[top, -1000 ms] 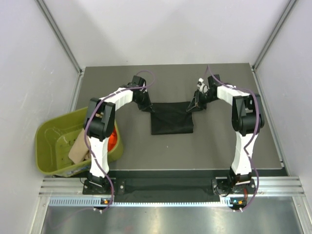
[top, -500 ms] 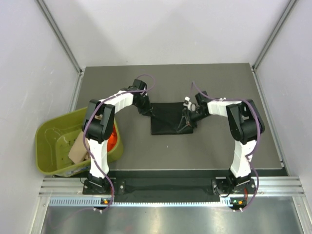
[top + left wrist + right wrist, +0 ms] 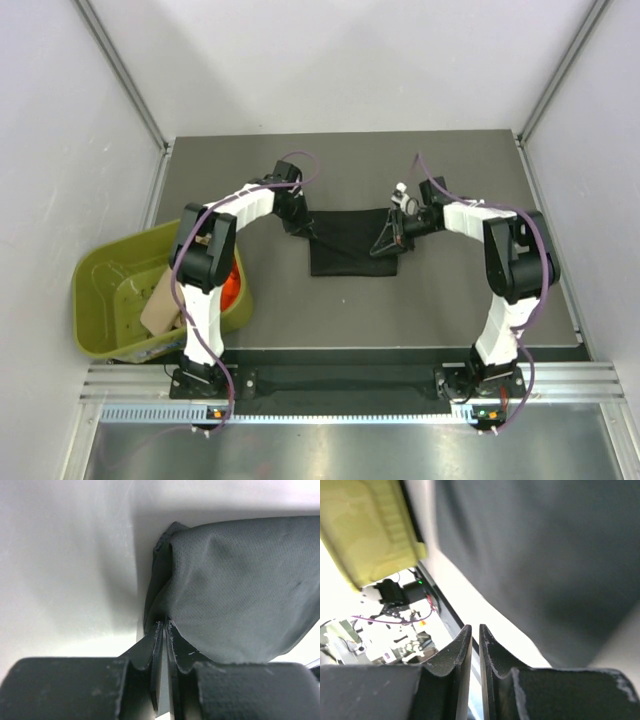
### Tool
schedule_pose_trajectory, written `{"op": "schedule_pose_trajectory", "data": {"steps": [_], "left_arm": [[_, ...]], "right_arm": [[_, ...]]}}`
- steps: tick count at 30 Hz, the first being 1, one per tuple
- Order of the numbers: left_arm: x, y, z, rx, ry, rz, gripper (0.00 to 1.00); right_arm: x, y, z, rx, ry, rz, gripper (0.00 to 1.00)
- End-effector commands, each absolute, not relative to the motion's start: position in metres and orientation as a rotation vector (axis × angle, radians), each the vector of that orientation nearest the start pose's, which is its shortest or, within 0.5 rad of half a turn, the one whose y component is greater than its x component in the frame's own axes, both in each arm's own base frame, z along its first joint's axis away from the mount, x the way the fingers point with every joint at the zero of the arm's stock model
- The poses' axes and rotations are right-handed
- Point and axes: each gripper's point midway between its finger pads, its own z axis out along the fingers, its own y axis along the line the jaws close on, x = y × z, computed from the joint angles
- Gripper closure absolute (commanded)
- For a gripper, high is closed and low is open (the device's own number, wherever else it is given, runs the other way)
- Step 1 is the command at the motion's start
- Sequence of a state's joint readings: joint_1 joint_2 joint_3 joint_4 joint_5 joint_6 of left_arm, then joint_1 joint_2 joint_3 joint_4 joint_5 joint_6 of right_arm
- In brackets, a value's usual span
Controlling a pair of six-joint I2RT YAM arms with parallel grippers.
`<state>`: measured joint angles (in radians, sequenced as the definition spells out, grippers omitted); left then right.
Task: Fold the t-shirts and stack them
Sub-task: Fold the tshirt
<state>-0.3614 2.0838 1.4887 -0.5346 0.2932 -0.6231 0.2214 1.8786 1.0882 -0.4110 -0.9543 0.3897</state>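
The black t-shirt (image 3: 345, 252) lies folded in a rectangle mid-table. My left gripper (image 3: 303, 226) is at its far left corner, shut on a bunch of the black t-shirt's cloth (image 3: 240, 580), which spreads out from the left gripper's tips (image 3: 165, 622). My right gripper (image 3: 385, 243) hovers over the shirt's right edge. In the right wrist view the right gripper (image 3: 475, 626) is shut, only a thin slit showing and nothing in it, with the black t-shirt (image 3: 545, 555) beyond the tips. The orange-red t-shirt (image 3: 232, 285) and the beige t-shirt (image 3: 160, 305) lie in the tub.
The olive-green tub (image 3: 105, 270) sits on the table's front left corner beside the left arm, and the tub (image 3: 365, 530) also shows in the right wrist view. White walls enclose the table on three sides.
The right gripper left the shirt's far right corner, swung inward and nearer over the cloth, then drew back slightly to the right edge. The left gripper has barely moved.
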Motion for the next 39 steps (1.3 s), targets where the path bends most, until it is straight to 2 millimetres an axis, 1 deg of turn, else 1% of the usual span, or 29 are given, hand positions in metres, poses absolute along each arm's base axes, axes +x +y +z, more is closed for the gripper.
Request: {"op": "schedule_pose_trajectory", "data": {"steps": [1,3,4,6,7,9,11,12,14,15,16,17,18,19,20,21,22,23,24,25,27,28,30,31,33,34,36,37,39], "left_arm": [[0.398,-0.224,0.058,-0.244,2.769,-0.636,0.88],[0.393,-0.227,0.067,-0.254,2.760,-0.667,0.87],[0.391,-0.230,0.078,-0.245,2.739,-0.688,0.87],[0.384,-0.237,0.084,-0.230,2.735,-0.713,0.87],[0.382,-0.240,0.091,-0.223,2.723,-0.725,0.87],[0.376,-0.246,0.096,-0.217,2.720,-0.742,0.87],[0.367,-0.258,0.104,-0.182,2.707,-0.769,0.87],[0.361,-0.267,0.105,-0.164,2.711,-0.783,0.87],[0.356,-0.280,0.109,-0.136,2.693,-0.820,0.87],[0.347,-0.292,0.109,-0.113,2.704,-0.857,0.87],[0.347,-0.301,0.108,-0.098,2.690,-0.888,0.87],[0.343,-0.307,0.107,-0.094,2.695,-0.911,0.87],[0.337,-0.315,0.102,-0.104,2.715,-0.938,0.87],[0.336,-0.317,0.096,-0.121,2.727,-0.943,0.87],[0.339,-0.318,0.095,-0.137,2.713,-0.950,0.87],[0.335,-0.315,0.085,-0.171,2.733,-0.933,0.87],[0.337,-0.310,0.079,-0.192,2.733,-0.899,0.88],[0.335,-0.304,0.073,-0.209,2.754,-0.863,0.88],[0.335,-0.297,0.066,-0.213,2.767,-0.822,0.88],[0.335,-0.290,0.059,-0.218,2.776,-0.769,0.88],[0.327,-0.276,0.044,-0.231,2.818,-0.707,0.88],[0.324,-0.271,0.040,-0.238,2.829,-0.693,0.89],[0.315,-0.263,0.029,-0.248,2.858,-0.666,0.89],[0.312,-0.261,0.028,-0.247,2.863,-0.663,0.89],[0.301,-0.256,0.017,-0.256,2.888,-0.646,0.89],[0.300,-0.253,0.012,-0.259,2.890,-0.635,0.89],[0.296,-0.248,0.003,-0.255,2.911,-0.605,0.89],[0.295,-0.247,-0.001,-0.255,2.921,-0.598,0.89],[0.295,-0.247,-0.002,-0.246,2.922,-0.596,0.89]], "right_arm": [[0.317,0.245,0.108,-0.155,2.574,1.549,0.88],[0.317,0.246,0.101,-0.138,2.584,1.564,0.88],[0.318,0.246,0.094,-0.132,2.584,1.562,0.88],[0.309,0.242,0.077,-0.101,2.619,1.554,0.88],[0.302,0.237,0.063,-0.079,2.644,1.542,0.88],[0.293,0.230,0.047,-0.046,2.678,1.527,0.89],[0.282,0.221,0.029,0.005,2.715,1.510,0.89],[0.278,0.219,0.027,0.009,2.724,1.505,0.89],[0.273,0.216,0.028,-0.001,2.738,1.480,0.89],[0.271,0.216,0.032,-0.013,2.740,1.475,0.89],[0.274,0.215,0.042,-0.036,2.716,1.468,0.89],[0.280,0.217,0.051,-0.054,2.696,1.462,0.89],[0.280,0.219,0.059,-0.059,2.698,1.462,0.89],[0.283,0.222,0.070,-0.070,2.679,1.458,0.89],[0.293,0.227,0.084,-0.106,2.644,1.452,0.89],[0.297,0.231,0.092,-0.116,2.633,1.451,0.89],[0.296,0.241,0.097,-0.140,2.636,1.458,0.89],[0.305,0.248,0.106,-0.169,2.606,1.458,0.89],[0.307,0.254,0.107,-0.179,2.607,1.466,0.89],[0.309,0.268,0.106,-0.197,2.608,1.487,0.89],[0.311,0.281,0.101,-0.213,2.611,1.510,0.89],[0.311,0.293,0.093,-0.220,2.620,1.530,0.89],[0.309,0.304,0.083,-0.222,2.629,1.561,0.89],[0.304,0.309,0.071,-0.205,2.663,1.579,0.89],[0.296,0.309,0.056,-0.191,2.683,1.588,0.89],[0.285,0.304,0.042,-0.158,2.724,1.588,0.90],[0.277,0.294,0.030,-0.130,2.754,1.575,0.90],[0.269,0.287,0.022,-0.127,2.775,1.568,0.91],[0.263,0.277,0.020,-0.109,2.803,1.552,0.91]]}}
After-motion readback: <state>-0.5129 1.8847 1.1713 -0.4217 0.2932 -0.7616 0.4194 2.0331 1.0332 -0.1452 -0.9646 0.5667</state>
